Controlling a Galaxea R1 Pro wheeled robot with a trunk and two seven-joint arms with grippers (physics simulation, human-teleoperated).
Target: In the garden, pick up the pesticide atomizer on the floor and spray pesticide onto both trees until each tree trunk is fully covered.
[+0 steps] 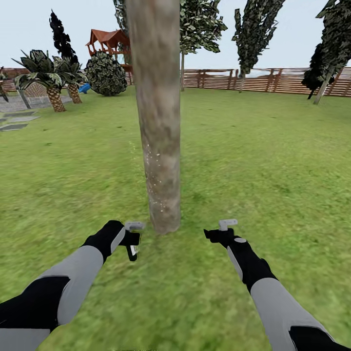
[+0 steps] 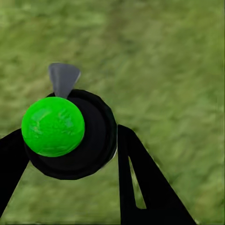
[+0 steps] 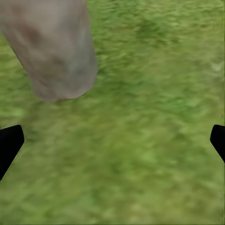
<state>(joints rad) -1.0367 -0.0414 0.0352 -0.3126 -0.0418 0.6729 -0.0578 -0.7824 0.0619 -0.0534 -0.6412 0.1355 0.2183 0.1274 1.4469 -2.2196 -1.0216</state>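
One tree trunk [image 1: 157, 112] stands directly ahead of the robot, rooted in the lawn [image 1: 273, 161] between the two outstretched arms. Fine pale specks dot its lower bark, which may be deposited spray, though this cannot be confirmed.

The left gripper [image 1: 130, 239] is closed around the pesticide atomizer [image 1: 133, 249], holding it low, just to the left of the trunk base. In the left wrist view the atomizer [image 2: 70, 133] appears as a black round body with a green cap, clamped between the dark fingers [image 2: 140, 187], with a grey nozzle part projecting beyond it. Judged from this placement, the sprayer is held close to the base so that the lowest part of the trunk can be covered.

The right gripper [image 1: 222, 231] holds nothing. In the right wrist view its fingers [image 3: 9, 143] sit at opposite edges of the picture, spread wide apart, with the trunk base [image 3: 56, 51] ahead of them. This arm appears to be parked clear of the spray path.

Counts: one thick trunk in reach, one atomizer, two arms. Far off are a slatted wooden fence [image 1: 263, 80], two palms [image 1: 48, 78] at far left, and a red-roofed play structure [image 1: 109, 44]. A second matching tree cannot be identified with certainty.
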